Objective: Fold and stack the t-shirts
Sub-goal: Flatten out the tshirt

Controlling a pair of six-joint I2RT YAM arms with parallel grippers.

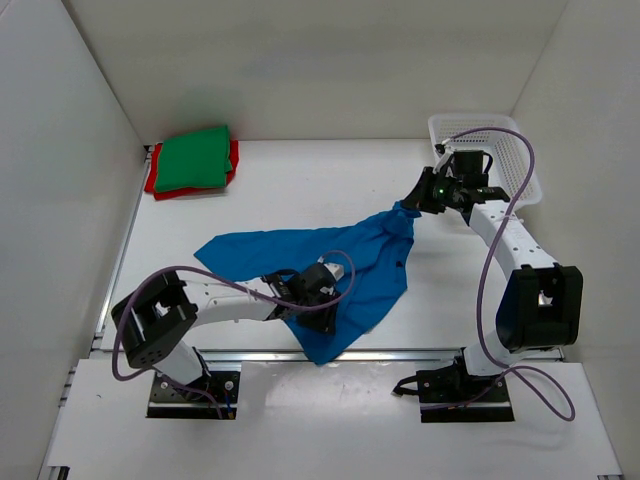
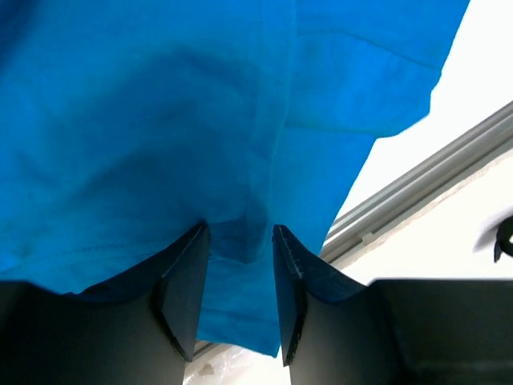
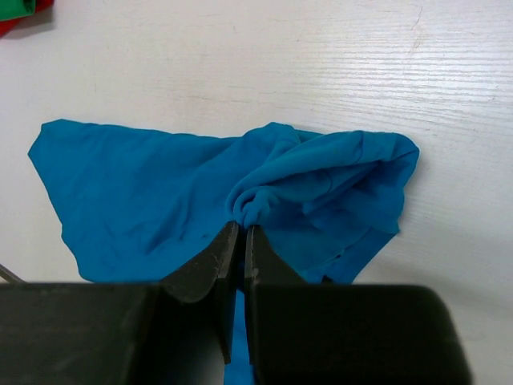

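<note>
The blue t-shirt lies spread on the desk. The right fingers are clamped on its bunched corner. The left fingers are apart, with blue cloth between them. The green t-shirt sits folded on the red t-shirt in the far left corner.

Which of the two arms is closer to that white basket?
Right. The right gripper pinches the blue shirt just beside the basket; the left gripper sits over the shirt's near edge, far from it.
</note>
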